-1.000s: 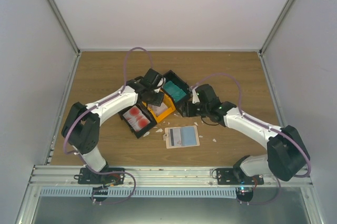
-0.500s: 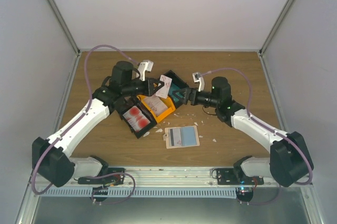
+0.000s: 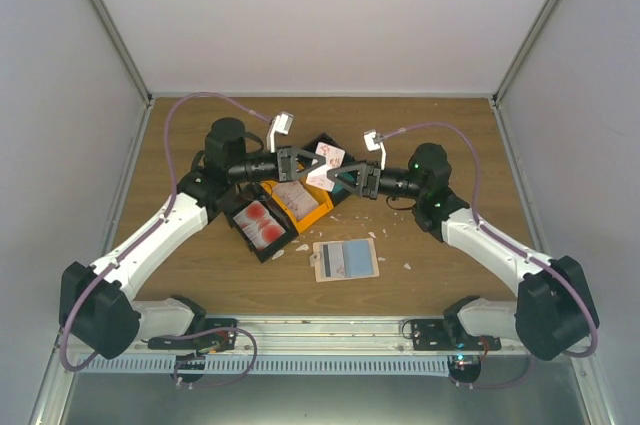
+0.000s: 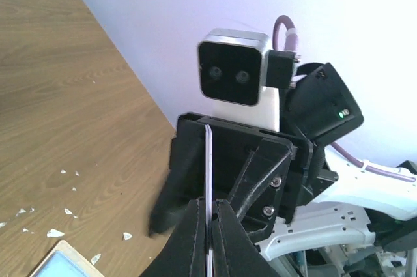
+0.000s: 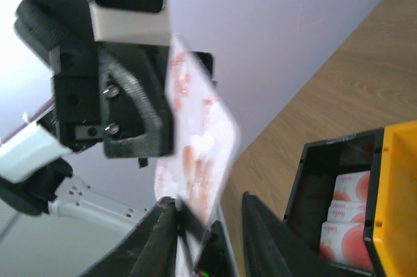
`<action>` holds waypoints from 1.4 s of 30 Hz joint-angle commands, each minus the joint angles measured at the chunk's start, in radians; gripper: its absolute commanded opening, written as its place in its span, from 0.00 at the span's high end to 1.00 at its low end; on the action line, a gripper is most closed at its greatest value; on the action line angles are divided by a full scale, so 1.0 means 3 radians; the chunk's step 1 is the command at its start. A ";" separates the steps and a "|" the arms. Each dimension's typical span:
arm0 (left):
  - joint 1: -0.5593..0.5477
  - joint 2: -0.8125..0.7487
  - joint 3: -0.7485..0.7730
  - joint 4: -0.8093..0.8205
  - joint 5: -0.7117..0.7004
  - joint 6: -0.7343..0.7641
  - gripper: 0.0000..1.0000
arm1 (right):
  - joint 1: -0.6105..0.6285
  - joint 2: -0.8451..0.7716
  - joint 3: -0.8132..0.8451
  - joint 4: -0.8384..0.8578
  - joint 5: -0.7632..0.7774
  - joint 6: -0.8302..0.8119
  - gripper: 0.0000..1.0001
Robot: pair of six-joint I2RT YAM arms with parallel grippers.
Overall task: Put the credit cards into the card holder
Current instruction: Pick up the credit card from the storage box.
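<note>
A white credit card [image 3: 328,156] with red blotches hangs in the air above the trays. My left gripper [image 3: 312,164] is shut on it; the left wrist view shows the card [image 4: 207,160] edge-on between the pressed fingers. My right gripper [image 3: 340,174] faces it from the right. In the right wrist view, the card [image 5: 195,140] sits between my right gripper's [image 5: 208,200] parted jaws, near one finger, with a gap to the other. The card holder [image 3: 345,259] lies open on the table, pale blue pockets up. More red-blotched cards [image 3: 262,224] lie in a black tray.
Joined black and orange trays [image 3: 312,213] sit under the two grippers, the orange one holding pale cards [image 3: 292,196]. Small white scraps [image 3: 406,266] litter the wood near the card holder. Enclosure walls stand on both sides and at the back.
The left arm lifted the red-blotched card out of the trays and swung it right. The right gripper rose to meet it, and its jaws have narrowed around the card.
</note>
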 commanded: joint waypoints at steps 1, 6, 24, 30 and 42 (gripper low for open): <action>0.0017 -0.0051 -0.0048 0.0369 0.0183 -0.0146 0.97 | -0.0024 0.0003 0.0112 0.0184 -0.0064 0.0093 0.83; 0.0030 -0.0157 -0.0030 0.0118 -0.0041 -0.0012 0.74 | -0.0047 -0.0079 0.0114 0.0238 -0.0026 0.0104 1.00; 0.0233 -0.0270 -0.0232 0.0134 0.0337 0.0197 0.54 | -0.0130 -0.0152 -0.0011 0.0706 -0.0569 0.0311 0.99; 0.0228 -0.0222 -0.0210 0.0104 0.0377 0.0255 0.54 | -0.0131 -0.0121 0.0000 0.0689 -0.0590 0.0305 1.00; 0.0226 -0.0396 -0.0246 0.0054 0.0075 0.0295 0.42 | -0.0131 -0.0108 0.0026 0.0403 -0.0469 0.0151 1.00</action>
